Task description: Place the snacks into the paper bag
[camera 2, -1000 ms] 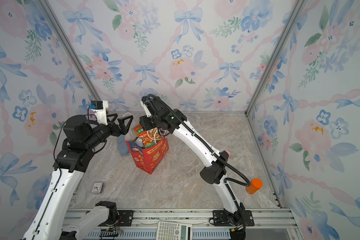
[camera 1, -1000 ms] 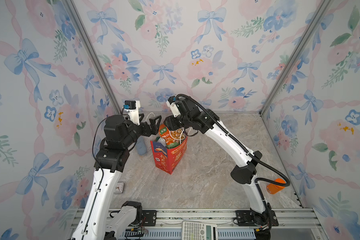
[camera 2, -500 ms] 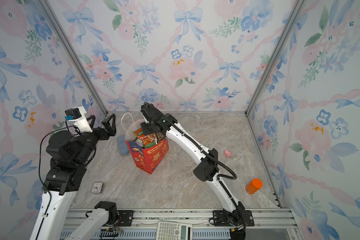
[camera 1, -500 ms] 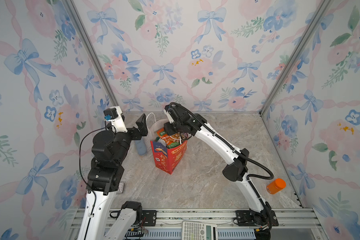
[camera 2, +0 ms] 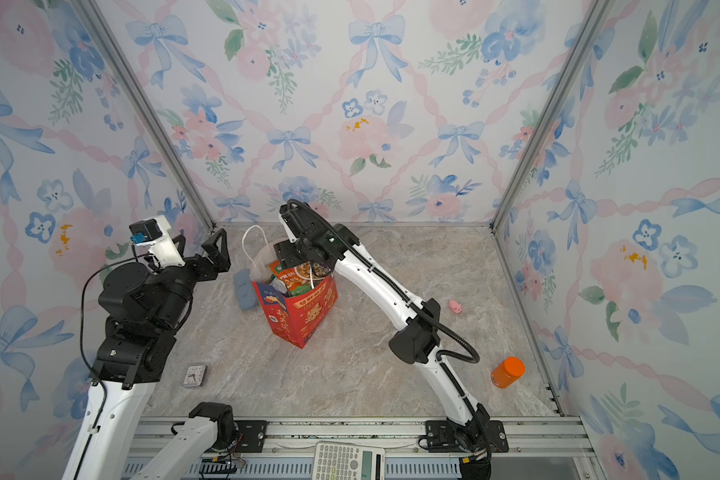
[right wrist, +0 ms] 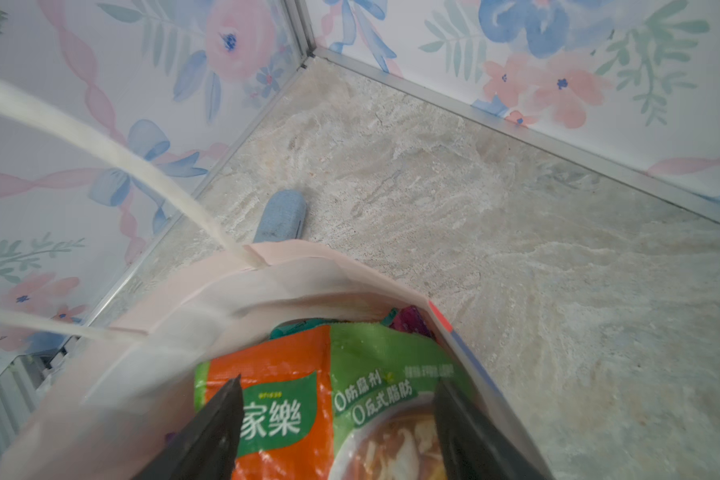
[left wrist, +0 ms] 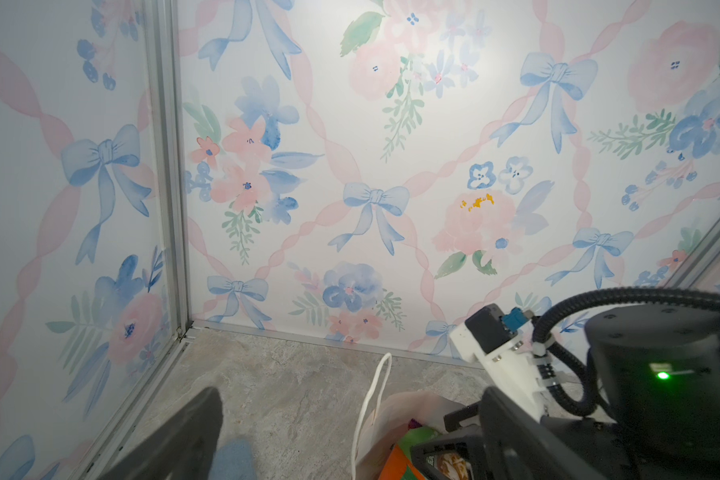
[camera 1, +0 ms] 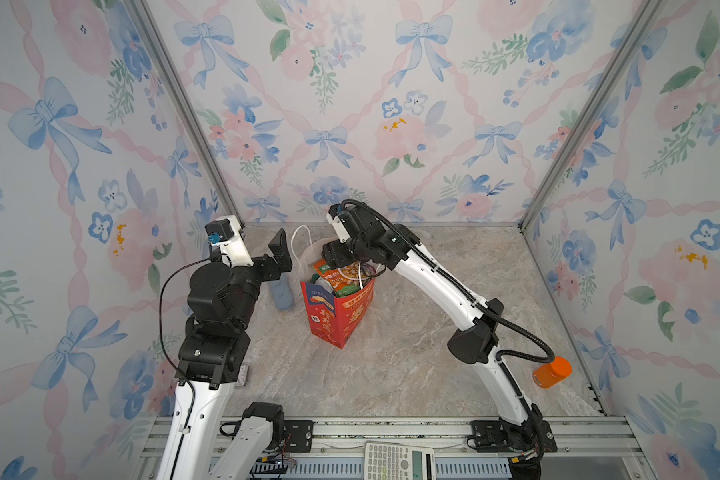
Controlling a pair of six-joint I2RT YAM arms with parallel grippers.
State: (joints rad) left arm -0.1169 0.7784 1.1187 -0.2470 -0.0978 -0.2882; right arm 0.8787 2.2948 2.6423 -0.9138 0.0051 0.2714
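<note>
Right gripper (right wrist: 337, 382): jaws parted, gripping nothing, poised over orange-and-green glossy plastic snack packet (right wrist: 275, 361) lying high in the full red paper gift bag (camera 1: 341, 316). Left gripper (camera 2: 200, 251): spread wide, empty, beside bag. Risk: a withdrawing finger could snag white rope handle (right wrist: 142, 168), tipping bag.

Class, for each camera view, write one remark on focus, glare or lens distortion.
Right wrist view: the white rope handle and the paper bag rim are soft blurs, the orange-green packet print readable. Left wrist view: bright glare on the wall, the blue pouch smeared. Both top views: the corner posts splay outward.
</note>
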